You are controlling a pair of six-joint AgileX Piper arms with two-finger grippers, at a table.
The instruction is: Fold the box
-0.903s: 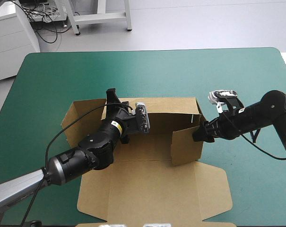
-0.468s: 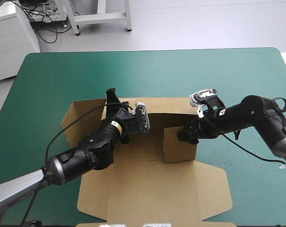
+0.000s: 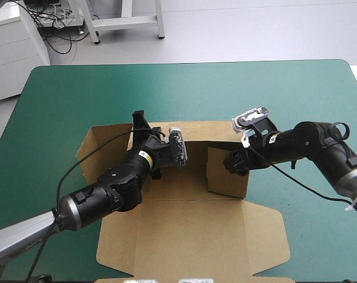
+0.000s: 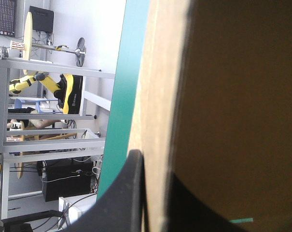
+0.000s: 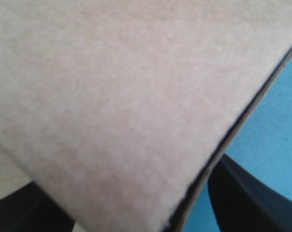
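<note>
The cut brown cardboard box (image 3: 178, 184) looked light and thin, stiff across its panels but ready to hinge at every score; I judged it would crease if pinched mid-panel, and would slide easily on the smooth teal-green table cover (image 3: 237, 88); the sound holds seemed to be the free top edges of the raised walls, close to a corner, with the other arm bracing; a wall let go would likely spring back outward.

Nearest the robot the wide lid panel (image 3: 190, 236) lay flat on the cover, its small tabs spread at either side; beyond it the base lay flat near the middle of the table; on the base's right the short side wall (image 3: 225, 178) stood upright and turned inward; the right gripper (image 3: 232, 160), its broad black fingers on either side of the sheet in its wrist view, was closing on that wall's top edge; farther on the long back wall (image 3: 210, 140) stood raised; the left gripper (image 3: 139, 125) was clamped over its rim near the left corner, one finger outside and one inside; the left end flap (image 3: 101, 147) splayed outward, untucked.
</note>
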